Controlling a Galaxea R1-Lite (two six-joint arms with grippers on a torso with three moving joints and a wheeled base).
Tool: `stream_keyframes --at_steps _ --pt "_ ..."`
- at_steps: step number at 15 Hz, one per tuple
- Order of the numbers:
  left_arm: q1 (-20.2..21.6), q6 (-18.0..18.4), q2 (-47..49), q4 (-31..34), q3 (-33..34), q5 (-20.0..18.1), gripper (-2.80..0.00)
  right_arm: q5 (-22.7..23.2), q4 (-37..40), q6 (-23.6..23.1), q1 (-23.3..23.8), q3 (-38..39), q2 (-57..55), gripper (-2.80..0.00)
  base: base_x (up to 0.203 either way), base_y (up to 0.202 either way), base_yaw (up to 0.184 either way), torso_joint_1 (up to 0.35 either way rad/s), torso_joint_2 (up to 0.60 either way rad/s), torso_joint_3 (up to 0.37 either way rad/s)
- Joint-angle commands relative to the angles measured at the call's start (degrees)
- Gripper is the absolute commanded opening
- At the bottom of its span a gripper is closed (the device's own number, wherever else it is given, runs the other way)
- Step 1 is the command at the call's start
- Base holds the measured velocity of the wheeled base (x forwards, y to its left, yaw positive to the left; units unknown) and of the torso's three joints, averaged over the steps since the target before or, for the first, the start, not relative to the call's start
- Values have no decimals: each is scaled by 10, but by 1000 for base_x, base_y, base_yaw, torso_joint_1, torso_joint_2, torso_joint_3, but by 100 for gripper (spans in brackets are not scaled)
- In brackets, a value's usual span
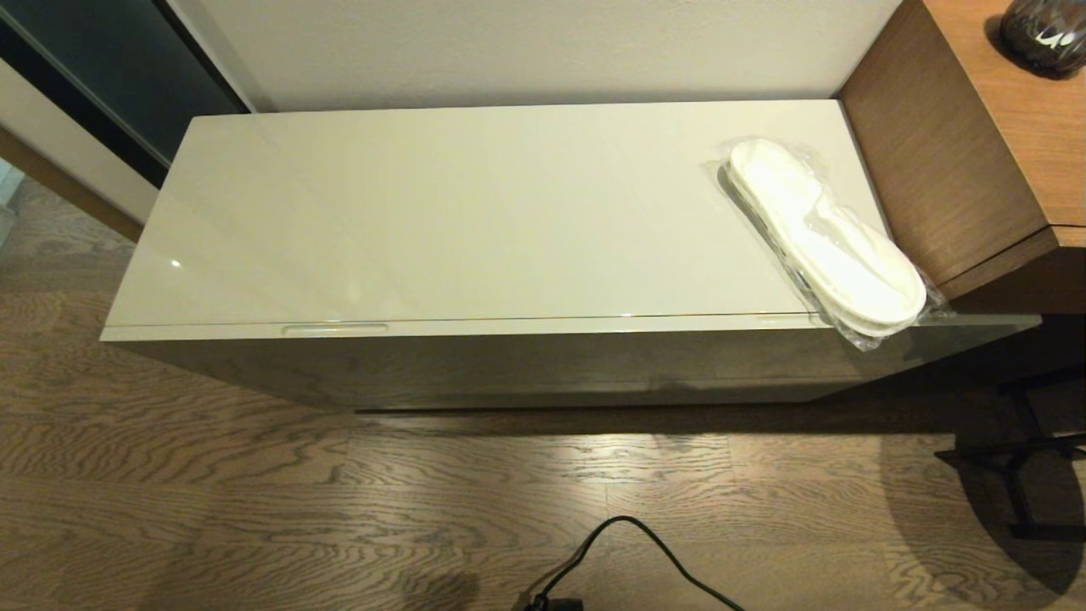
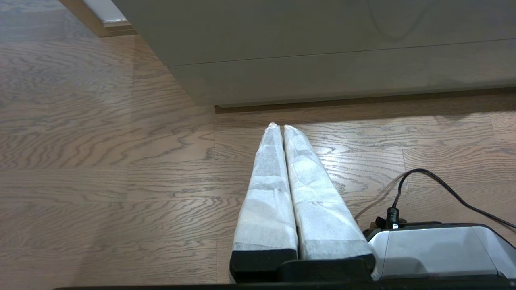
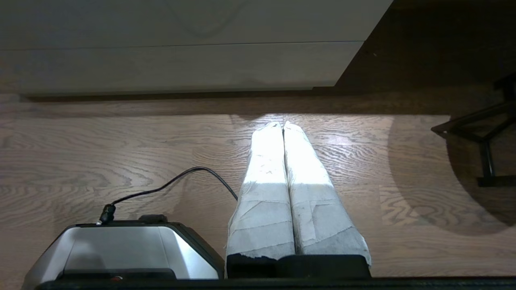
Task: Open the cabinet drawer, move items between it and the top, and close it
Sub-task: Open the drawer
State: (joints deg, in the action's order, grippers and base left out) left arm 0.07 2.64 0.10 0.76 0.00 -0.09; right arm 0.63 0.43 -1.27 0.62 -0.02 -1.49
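Observation:
The wrapped white slippers [image 1: 827, 242] lie on the cream-beige cabinet top [image 1: 441, 212] at its right end, their near tip hanging over the front edge. The drawer [image 1: 543, 325] is pushed in; one oblong pull [image 1: 334, 329] shows at the front left, the other is partly hidden under the slippers. Neither arm appears in the head view. My left gripper [image 2: 279, 127] hangs low over the wooden floor in front of the cabinet, shut and empty. My right gripper [image 3: 282, 124] hangs the same way, shut with nothing between its fingers.
A taller brown wood-grain desk [image 1: 976, 136] stands against the cabinet's right end, with a dark round object [image 1: 1042, 30] on it. A black cable [image 1: 628, 552] runs across the floor. A black metal frame [image 1: 1018, 475] stands on the floor at the right.

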Motion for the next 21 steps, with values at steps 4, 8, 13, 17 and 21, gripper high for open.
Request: stream_keyframes --at_steps 4,8,13,17,21 --pt "0 0 0 0 0 0 -280 0 0 1 0 2 0 -280 0 0 0 0 0 0" --pt "0 0 1 0 0 0 -280 -1 -1 4 0 1 0 -280 0 0 0 0 0 0" --pt "0 11 1 2 -1 -1 -280 -1 -2 2 0 1 0 -280 0 0 0 0 0 0" --pt "0 11 0 1 -1 -3 -280 2 -3 -8 0 1 0 -280 0 0 0 0 0 0" --pt "0 45 1 2 -1 -4 -280 -2 -3 -6 0 1 0 -280 0 0 0 0 0 0"
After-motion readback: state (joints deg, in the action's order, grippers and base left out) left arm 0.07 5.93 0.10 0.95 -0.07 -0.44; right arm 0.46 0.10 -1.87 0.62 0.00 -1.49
